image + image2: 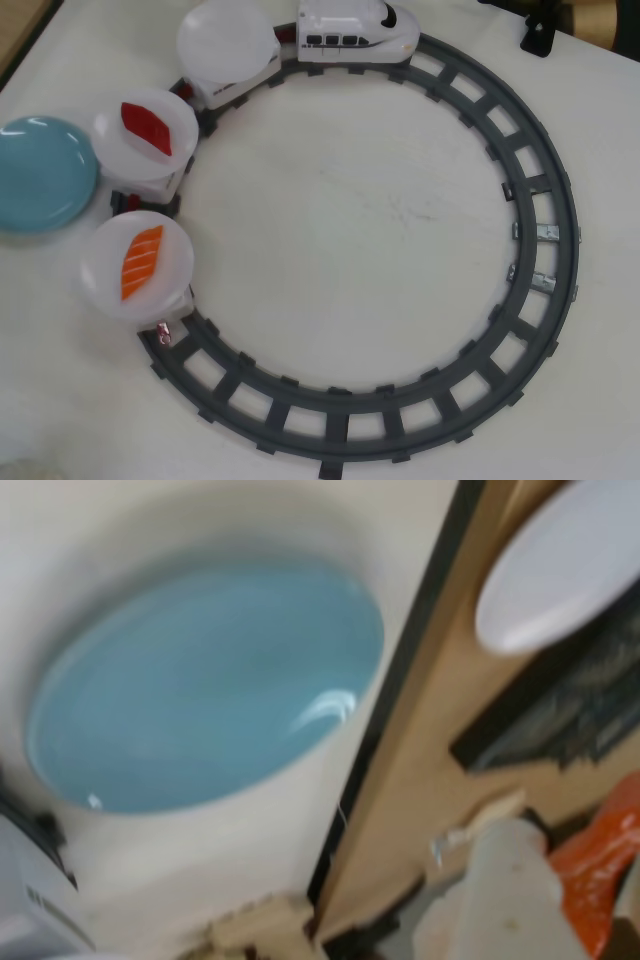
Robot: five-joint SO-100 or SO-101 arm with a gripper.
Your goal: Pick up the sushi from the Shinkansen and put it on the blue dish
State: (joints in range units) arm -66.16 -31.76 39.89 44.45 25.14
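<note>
Overhead view: no end effector shows. The Shinkansen (355,30) pulls plates of red piece (146,128) and salmon slab (141,262); no shrimp sushi is visible. The blue dish (40,175) crowds the red piece's plate, so a stray drop could land there.

Wrist view: the dish lies up-left of the camera, with the counter edge (400,690) close by. An orange blur (600,870), perhaps the sushi, sits low-right. The end effector grips it.

In the overhead view the track (540,300) rings the bench (360,210); the train (355,32) sits at its top, three plate cars trailing down the left, with the dish (40,175) just left of them
</note>
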